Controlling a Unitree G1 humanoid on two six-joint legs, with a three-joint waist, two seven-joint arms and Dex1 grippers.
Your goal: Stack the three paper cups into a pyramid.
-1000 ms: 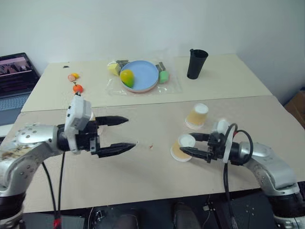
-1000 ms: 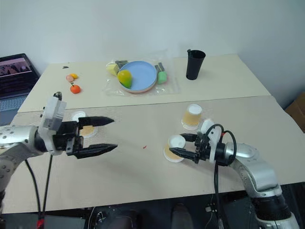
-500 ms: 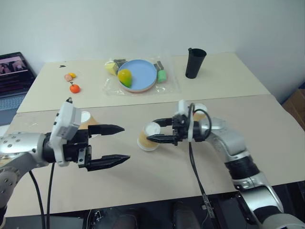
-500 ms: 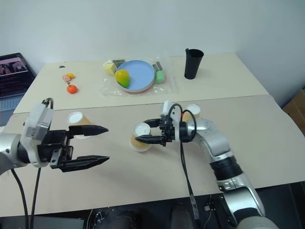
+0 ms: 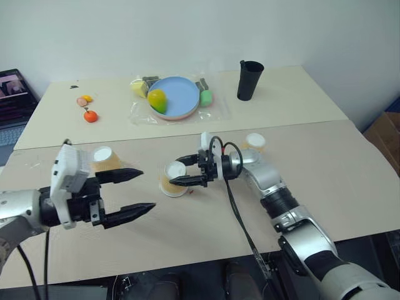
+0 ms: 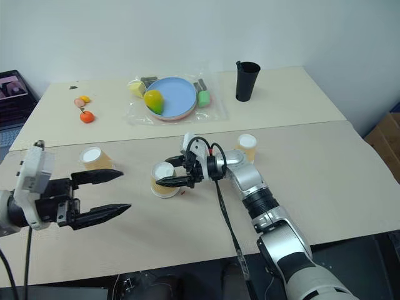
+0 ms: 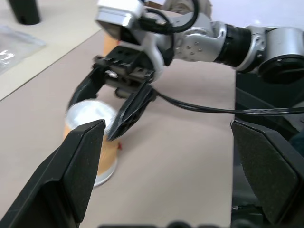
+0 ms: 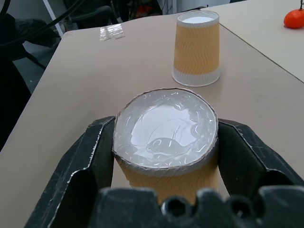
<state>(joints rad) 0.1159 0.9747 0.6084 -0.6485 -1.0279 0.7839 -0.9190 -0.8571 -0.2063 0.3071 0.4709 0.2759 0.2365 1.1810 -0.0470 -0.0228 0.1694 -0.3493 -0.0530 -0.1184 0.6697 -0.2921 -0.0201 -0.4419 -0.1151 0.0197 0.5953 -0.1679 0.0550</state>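
Note:
Three orange-tan paper cups stand upside down on the near table. My right gripper (image 5: 175,172) is shut on the middle paper cup (image 5: 172,181), one finger on each side, as the right wrist view shows at the cup (image 8: 166,128). A second paper cup (image 5: 103,158) stands just behind my left gripper (image 5: 147,189), which is wide open and holds nothing, pointing toward the held cup. The third paper cup (image 5: 255,142) stands behind my right forearm. No cup rests on another. I cannot tell whether the held cup touches the table.
On the far table lie a blue plate (image 5: 181,94) with a yellow-green fruit on clear plastic, a tall black cup (image 5: 249,80) and small orange pieces (image 5: 90,115). A laptop (image 5: 14,87) sits at the far left. A seam (image 5: 300,125) separates the two tables.
My right gripper has carried its cup left across the table, away from the third cup and toward the left gripper. The left gripper drew slightly back to the left, still open. The camera shifted.

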